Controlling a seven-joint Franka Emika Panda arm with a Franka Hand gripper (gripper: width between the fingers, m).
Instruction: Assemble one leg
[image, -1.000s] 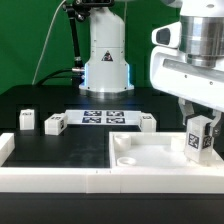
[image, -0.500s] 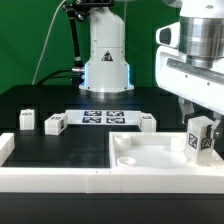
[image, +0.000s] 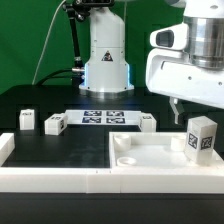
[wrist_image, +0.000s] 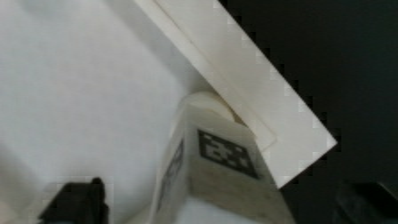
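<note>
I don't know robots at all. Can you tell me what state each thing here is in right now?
claw: open, holding nothing, above the leg.
leg: upright on the panel's corner at the exterior view's right, free of the claw.
panel: lying flat, a round corner socket showing empty.
spare legs: three, loose on the table, untouched.
marker board: flat on the table.

Panda arm base (image: 105, 55) stands upright, upper centre of the exterior view. The wrist and gripper (image: 198, 108) fill the upper right, pointing straight down, jaws spread, other side cut off by the frame. Two dark fingertips show in the wrist view.
</note>
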